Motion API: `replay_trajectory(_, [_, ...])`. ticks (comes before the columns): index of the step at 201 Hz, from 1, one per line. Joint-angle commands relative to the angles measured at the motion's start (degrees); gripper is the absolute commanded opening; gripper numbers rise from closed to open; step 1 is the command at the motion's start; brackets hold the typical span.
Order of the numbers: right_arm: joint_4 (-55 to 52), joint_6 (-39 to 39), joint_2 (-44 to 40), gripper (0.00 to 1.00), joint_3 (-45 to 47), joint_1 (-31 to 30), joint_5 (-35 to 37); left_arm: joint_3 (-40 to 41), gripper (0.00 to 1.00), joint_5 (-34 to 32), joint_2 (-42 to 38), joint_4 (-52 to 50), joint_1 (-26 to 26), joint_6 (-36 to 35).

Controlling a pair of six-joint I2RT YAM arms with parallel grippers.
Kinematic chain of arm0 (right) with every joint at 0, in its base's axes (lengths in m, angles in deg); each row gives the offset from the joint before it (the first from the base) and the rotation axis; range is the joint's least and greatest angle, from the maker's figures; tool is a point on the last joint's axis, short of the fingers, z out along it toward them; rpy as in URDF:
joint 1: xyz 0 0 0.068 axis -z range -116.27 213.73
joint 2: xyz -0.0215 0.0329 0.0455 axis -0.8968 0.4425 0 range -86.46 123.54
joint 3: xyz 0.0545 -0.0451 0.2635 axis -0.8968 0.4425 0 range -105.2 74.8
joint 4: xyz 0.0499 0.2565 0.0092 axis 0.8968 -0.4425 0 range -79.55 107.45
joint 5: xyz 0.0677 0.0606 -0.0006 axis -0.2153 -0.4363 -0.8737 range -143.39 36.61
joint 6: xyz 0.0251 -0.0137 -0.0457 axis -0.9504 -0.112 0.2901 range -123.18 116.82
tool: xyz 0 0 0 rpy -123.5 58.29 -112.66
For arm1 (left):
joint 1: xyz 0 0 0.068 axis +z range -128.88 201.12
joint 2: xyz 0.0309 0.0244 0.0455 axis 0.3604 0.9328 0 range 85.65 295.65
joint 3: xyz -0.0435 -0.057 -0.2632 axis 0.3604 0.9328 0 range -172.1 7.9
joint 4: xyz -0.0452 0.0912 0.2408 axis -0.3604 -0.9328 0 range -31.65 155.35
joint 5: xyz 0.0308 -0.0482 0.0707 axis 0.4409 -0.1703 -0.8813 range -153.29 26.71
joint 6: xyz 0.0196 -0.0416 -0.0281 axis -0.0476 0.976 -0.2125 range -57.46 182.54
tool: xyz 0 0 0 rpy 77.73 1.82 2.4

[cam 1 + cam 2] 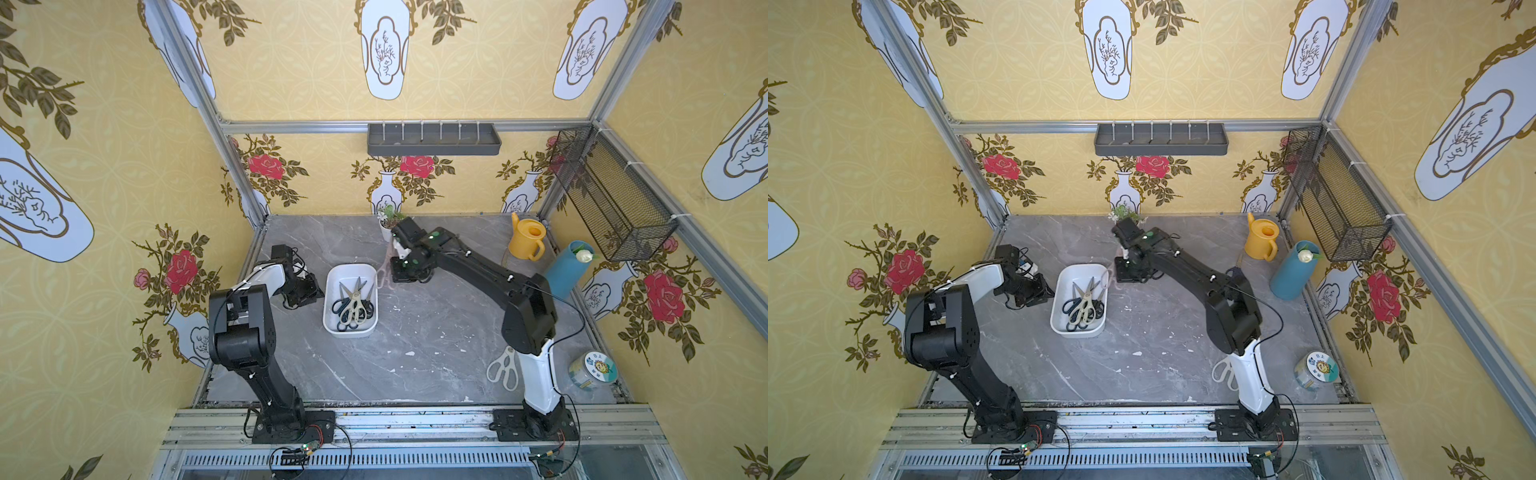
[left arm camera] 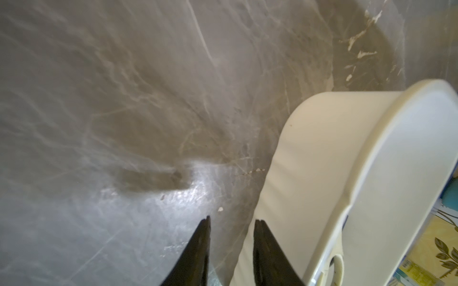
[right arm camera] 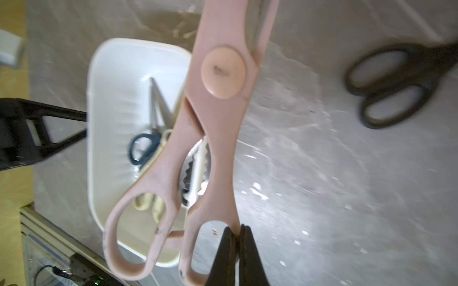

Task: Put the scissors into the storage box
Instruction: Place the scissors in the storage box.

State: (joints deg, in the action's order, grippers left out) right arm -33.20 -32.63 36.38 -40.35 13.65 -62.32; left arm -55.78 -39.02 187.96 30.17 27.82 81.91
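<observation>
I'm seeing the white storage box (image 1: 328, 305) sitting upright on the table, with cream-handled shears (image 1: 353, 309) lying over dark-handled pairs (image 1: 337, 308) inside. The pale-pink scissors (image 3: 218, 118) are being pinched at one handle loop by the right gripper (image 3: 239, 230), just beside the box. Another cream-white pair (image 1: 503, 368) and a black-handled pair (image 3: 392, 84) are lying flat on the table.

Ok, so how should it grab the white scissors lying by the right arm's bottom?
Come straight down on the white scissors and pinch the rim of one handle loop. They lie flat on the table, so the thin loop rim fits between the fingers. The blades are tucked under the right arm.
</observation>
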Motion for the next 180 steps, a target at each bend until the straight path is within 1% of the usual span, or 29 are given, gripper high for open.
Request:
replay_trajectory(1, [-3.40,-7.22,6.07,0.00,-8.74,-4.44,-0.49,1.03,0.35,3.46,0.19,1.38,-0.75,1.89])
replay_trajectory(19, [-4.20,-9.84,9.96,0.00,-12.04,-7.02,-0.33,2.01,0.35,4.10,0.01,1.99,-1.75,2.26])
replay_trajectory(49, [-3.87,-13.19,12.16,0.00,-10.84,-8.49,-0.23,3.06,0.35,4.51,-0.22,3.31,-2.72,2.61])
replay_trajectory(70, [-4.08,-13.17,13.28,0.01,-10.21,-9.18,-1.16,3.45,0.35,4.92,-0.29,3.74,-2.96,2.90])
replay_trajectory(117, [-7.40,-12.37,15.09,0.06,-10.36,-10.04,0.19,3.37,0.35,5.17,-0.08,4.14,-4.59,3.12])
replay_trajectory(135, [-7.99,-12.24,14.97,0.12,-10.48,-10.12,0.71,3.54,0.36,5.20,-0.25,4.46,-5.36,3.21])
replay_trajectory(161, [-8.95,-11.86,14.54,0.27,-11.42,-9.97,1.74,3.48,0.36,4.74,0.05,4.94,-6.37,2.96])
replay_trajectory(180, [-10.58,-11.59,13.20,0.30,-13.51,-9.61,3.76,3.10,0.36,4.36,0.19,5.03,-6.61,2.88])
